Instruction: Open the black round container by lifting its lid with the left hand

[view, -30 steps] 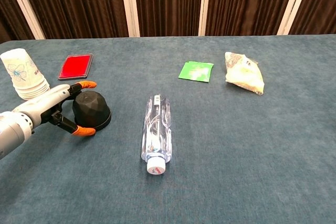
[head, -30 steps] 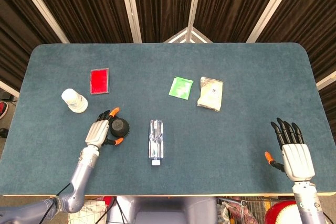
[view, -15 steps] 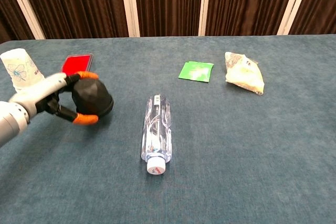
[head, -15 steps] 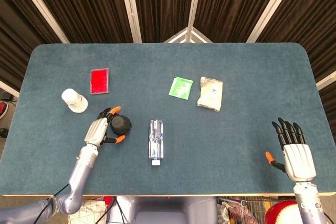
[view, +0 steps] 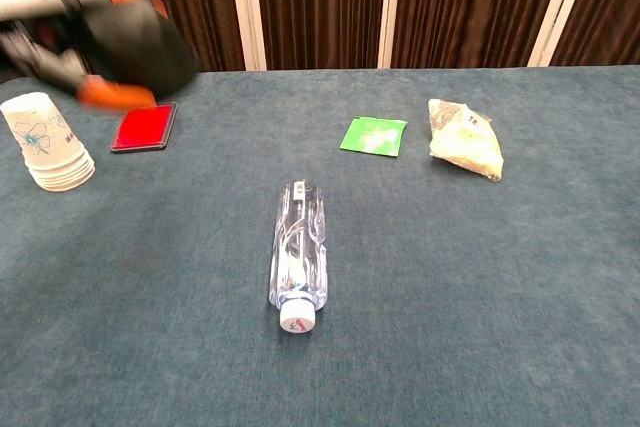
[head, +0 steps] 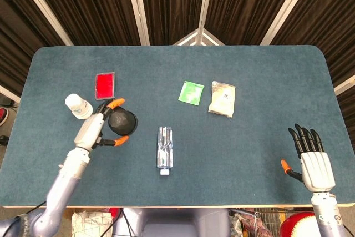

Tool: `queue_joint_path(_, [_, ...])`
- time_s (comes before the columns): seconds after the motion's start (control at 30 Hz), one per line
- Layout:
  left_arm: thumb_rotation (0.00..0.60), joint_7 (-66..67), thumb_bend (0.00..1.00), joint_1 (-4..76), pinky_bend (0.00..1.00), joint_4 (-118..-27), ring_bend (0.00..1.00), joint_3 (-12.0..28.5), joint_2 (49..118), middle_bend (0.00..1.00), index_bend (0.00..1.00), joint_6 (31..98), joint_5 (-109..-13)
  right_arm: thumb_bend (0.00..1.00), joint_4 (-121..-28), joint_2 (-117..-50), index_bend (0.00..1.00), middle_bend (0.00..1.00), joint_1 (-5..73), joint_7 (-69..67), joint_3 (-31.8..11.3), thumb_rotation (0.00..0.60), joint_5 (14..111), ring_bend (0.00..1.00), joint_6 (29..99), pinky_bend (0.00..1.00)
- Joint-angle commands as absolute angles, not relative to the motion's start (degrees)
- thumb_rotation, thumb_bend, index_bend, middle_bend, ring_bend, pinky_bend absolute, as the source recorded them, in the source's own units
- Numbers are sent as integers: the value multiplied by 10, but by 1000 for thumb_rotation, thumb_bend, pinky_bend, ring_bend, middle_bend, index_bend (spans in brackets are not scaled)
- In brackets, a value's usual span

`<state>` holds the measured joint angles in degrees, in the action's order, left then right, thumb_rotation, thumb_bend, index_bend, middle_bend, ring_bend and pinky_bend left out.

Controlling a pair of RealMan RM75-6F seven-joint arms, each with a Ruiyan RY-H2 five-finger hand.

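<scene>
Gripping the black round container (head: 122, 121) between orange-tipped fingers (head: 115, 103), the left hand (head: 95, 130) holds it raised above the blue table (head: 260, 76). In the chest view the hand (view: 40, 19) and the container (view: 140, 39) appear blurred at the upper left corner, well above the table surface (view: 450, 297), with fingertips (view: 105, 93) wrapped around the dark body. Whether the lid has separated from a base cannot be told; only one dark rounded piece shows in the hand, and no second black piece is visible on the table in either view.

The right hand (head: 313, 162) is held above the table near its right front edge, palm down, fingers extended and slightly apart, holding nothing; it shows only in the head view.

Other objects on the table:
- A stack of white paper cups (head: 78, 106) lies just beside the left hand, toward the left edge; the chest view shows a floral print on it (view: 48, 153).
- A red flat case (head: 105, 85) lies behind the cups, seen also in the chest view (view: 144, 127).
- A clear plastic water bottle (head: 165, 150) lies on its side near the table's middle, white cap toward the robot (view: 298, 255).
- A green sachet (head: 191, 92) and a pale snack bag (head: 222, 99) lie side by side, close but apart, right of centre (view: 373, 135) (view: 464, 139).
</scene>
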<state>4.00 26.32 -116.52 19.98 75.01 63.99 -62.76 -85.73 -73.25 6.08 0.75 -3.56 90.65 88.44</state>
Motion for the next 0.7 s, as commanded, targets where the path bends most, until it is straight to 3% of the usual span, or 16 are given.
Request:
queue_joint_path(0.03, [600,0,448,225,0,-1228,0,220,680,425,152,673,-635,289,-858,-732,68,24,61,6,-37,600,907,68,886,11])
queue_joint_path(0.13, [600,-1,448,218,0,-1184,0,179,684,426,156,653,-647,289,-859,-732,68,24,63,5,-38,600,907,68,884,11])
queue_joint_path(0.27, [600,-3,448,234,0,-1094,0,129,741,426,156,603,-631,289,-862,-731,68,24,64,4,-39,600,906,68,882,11])
queue_joint_path(0.43, [600,27,448,258,0,-1031,0,102,806,418,153,576,-624,289,-862,-727,68,24,58,-5,-37,600,908,68,891,11])
queue_joint_path(0.57, [600,47,448,271,0,-1059,0,119,823,418,152,599,-630,289,-858,-725,68,24,55,-13,-34,600,912,68,897,11])
queue_joint_path(0.7, [600,51,448,264,0,-1161,0,153,781,422,152,648,-659,288,-858,-724,68,24,52,-17,-32,600,915,68,902,11])
